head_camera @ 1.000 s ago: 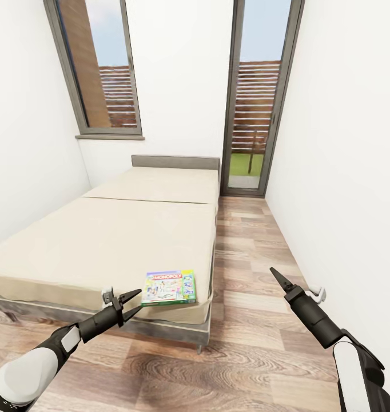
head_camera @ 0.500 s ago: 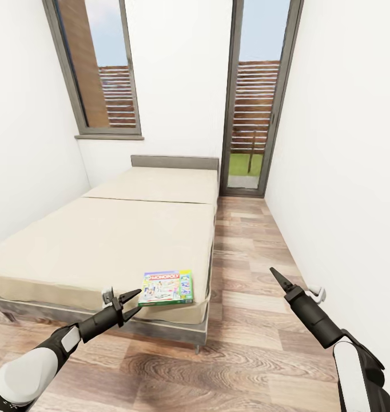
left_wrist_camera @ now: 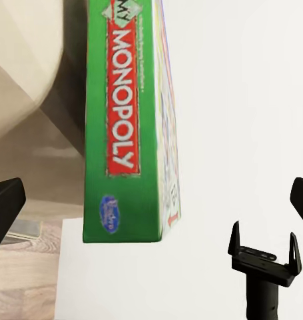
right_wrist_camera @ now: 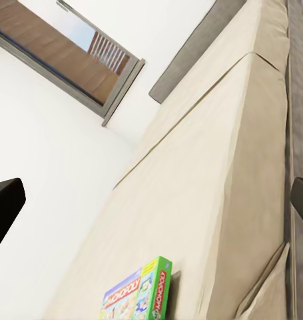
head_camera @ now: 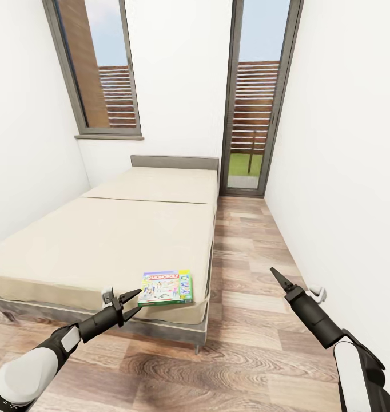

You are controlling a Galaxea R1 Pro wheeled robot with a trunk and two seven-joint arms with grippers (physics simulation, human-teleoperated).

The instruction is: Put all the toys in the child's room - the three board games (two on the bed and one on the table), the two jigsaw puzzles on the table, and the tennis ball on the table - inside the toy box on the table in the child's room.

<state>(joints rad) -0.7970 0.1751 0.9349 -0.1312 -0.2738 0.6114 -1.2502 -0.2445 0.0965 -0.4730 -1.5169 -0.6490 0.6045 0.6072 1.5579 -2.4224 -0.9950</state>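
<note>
A green-blue "Monopoly" board game (head_camera: 166, 287) lies flat on the near right corner of the bed (head_camera: 120, 240), a low beige mattress on a grey frame. My left gripper (head_camera: 135, 303) is open, just short of the box's near left edge and not touching it. In the left wrist view the box (left_wrist_camera: 121, 133) fills the space ahead between the spread fingertips (left_wrist_camera: 4, 207). My right gripper (head_camera: 277, 276) hangs over the floor to the right of the bed, empty; its wrist view shows the fingers wide apart and the box (right_wrist_camera: 138, 293) further off.
A strip of wood-plank floor (head_camera: 246, 257) runs between the bed and the white right wall (head_camera: 343, 171). A grey headboard (head_camera: 175, 162), a tall window (head_camera: 100, 68) and a glazed door (head_camera: 258, 97) close the far end. A small white fitting (head_camera: 316, 294) is part of my right gripper's wrist.
The whole picture slid slightly, so the bed and box sit a touch further left than a second ago. Both arms hold the same pose.
</note>
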